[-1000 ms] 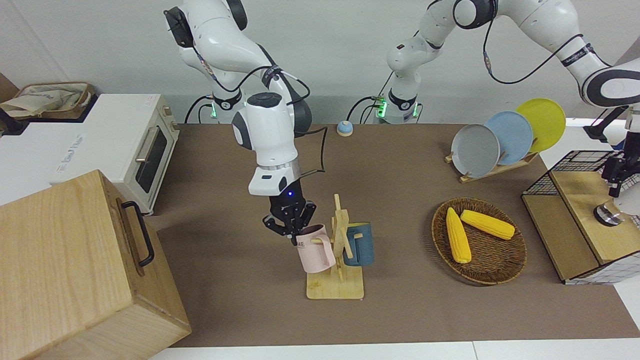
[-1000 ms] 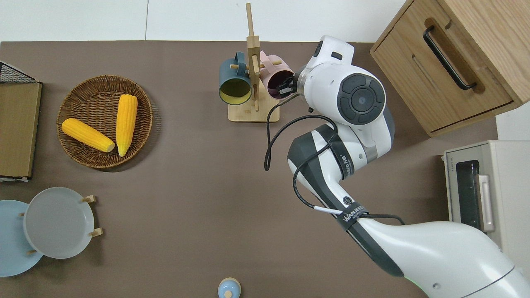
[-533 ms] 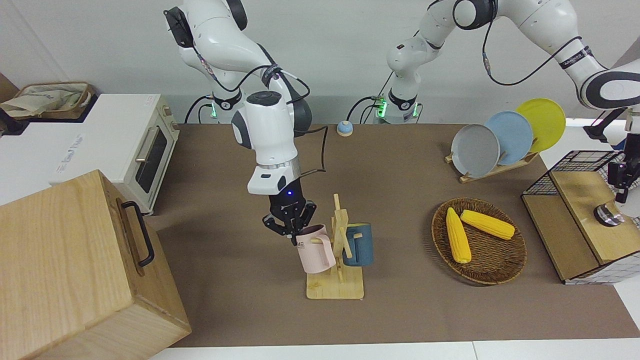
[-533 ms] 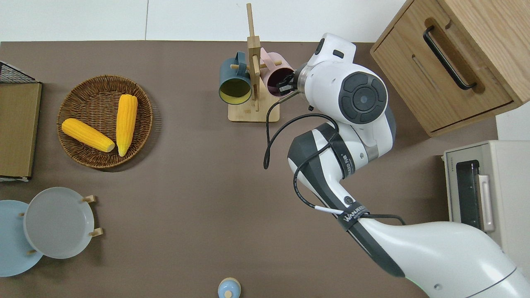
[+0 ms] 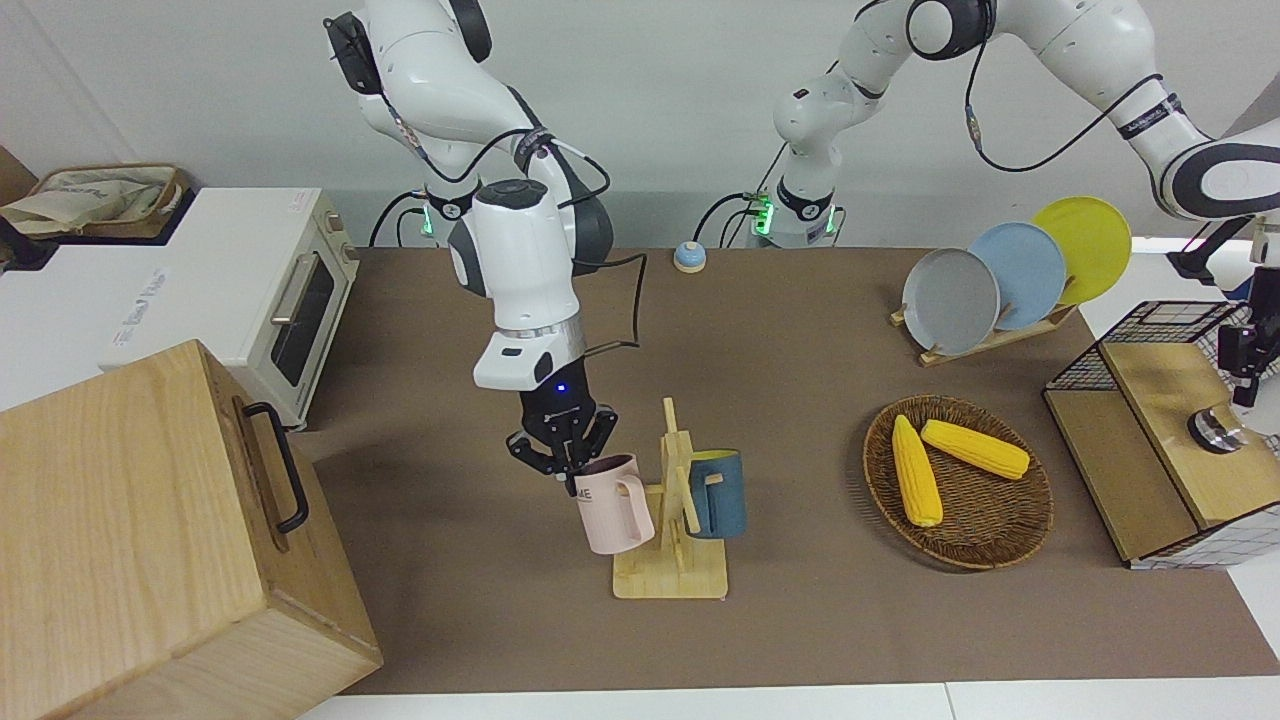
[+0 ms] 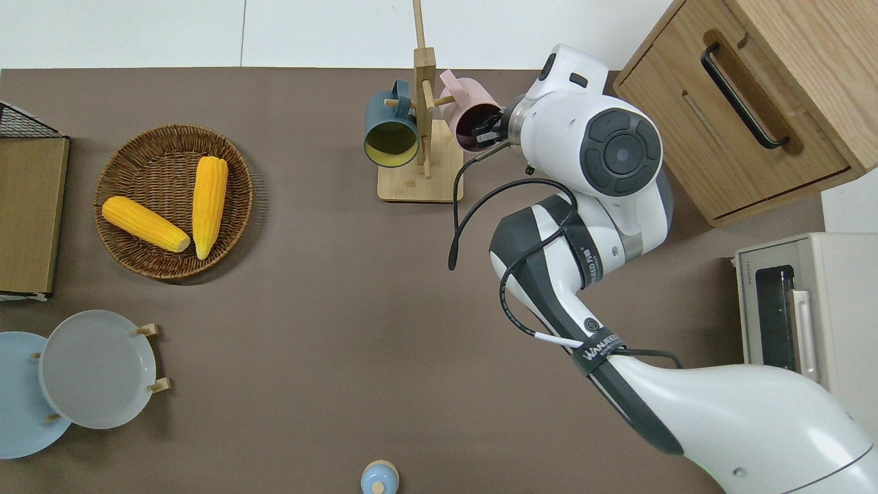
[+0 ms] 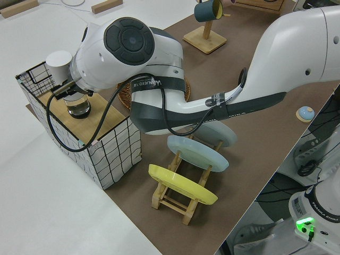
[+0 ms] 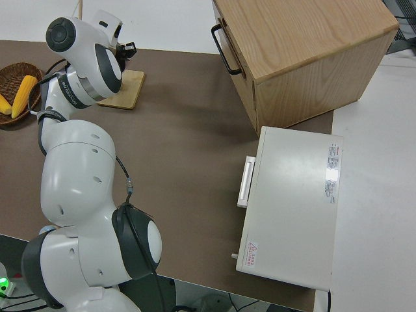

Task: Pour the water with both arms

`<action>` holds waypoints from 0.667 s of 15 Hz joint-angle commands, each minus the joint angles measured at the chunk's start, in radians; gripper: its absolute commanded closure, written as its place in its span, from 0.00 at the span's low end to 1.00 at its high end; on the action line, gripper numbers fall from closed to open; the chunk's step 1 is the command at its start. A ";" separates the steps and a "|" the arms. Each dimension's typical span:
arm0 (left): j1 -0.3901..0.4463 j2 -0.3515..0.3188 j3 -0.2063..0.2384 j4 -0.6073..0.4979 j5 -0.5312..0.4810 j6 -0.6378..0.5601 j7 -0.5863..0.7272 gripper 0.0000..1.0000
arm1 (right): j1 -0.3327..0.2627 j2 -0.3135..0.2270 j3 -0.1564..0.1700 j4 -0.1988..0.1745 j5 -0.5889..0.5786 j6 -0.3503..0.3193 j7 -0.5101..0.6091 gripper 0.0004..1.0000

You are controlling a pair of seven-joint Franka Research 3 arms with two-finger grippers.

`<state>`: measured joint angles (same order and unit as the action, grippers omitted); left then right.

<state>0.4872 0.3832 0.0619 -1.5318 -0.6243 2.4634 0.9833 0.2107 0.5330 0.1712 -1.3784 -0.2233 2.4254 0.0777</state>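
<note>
Two glossy white jointed arms, black joint bands, black cables. Right arm (image 6: 583, 226) reaches across the table, its black right tool (image 5: 563, 452) clamped on the rim of a pink mug (image 5: 610, 505) by a wooden mug rack (image 5: 673, 520). Left arm (image 5: 1130, 90) bends toward the left arm's end of the table, its left tool (image 7: 68, 88) over a glass cup (image 7: 77, 105) on a wire-sided wooden stand (image 7: 101, 139).

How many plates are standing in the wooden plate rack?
3. The grey plate stands nearest the table's middle, the blue plate beside it, and the yellow plate at the left arm's end. None appears hidden.
</note>
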 commanded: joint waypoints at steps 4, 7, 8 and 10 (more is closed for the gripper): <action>0.002 0.025 0.009 0.090 0.035 -0.056 -0.089 1.00 | -0.080 -0.068 0.016 0.015 -0.008 -0.129 0.014 1.00; 0.008 0.020 0.015 0.168 0.138 -0.203 -0.194 1.00 | -0.131 -0.087 0.019 0.015 -0.010 -0.176 0.005 1.00; 0.008 0.017 0.016 0.179 0.168 -0.236 -0.224 1.00 | -0.140 -0.088 0.021 0.015 -0.010 -0.187 -0.015 1.00; 0.008 0.010 0.015 0.182 0.201 -0.282 -0.283 1.00 | -0.145 -0.093 0.019 0.015 -0.011 -0.222 -0.027 1.00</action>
<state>0.4900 0.3965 0.0768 -1.4055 -0.4805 2.2607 0.7945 0.0906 0.4572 0.1728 -1.3585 -0.2232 2.2531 0.0697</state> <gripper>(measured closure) 0.366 0.947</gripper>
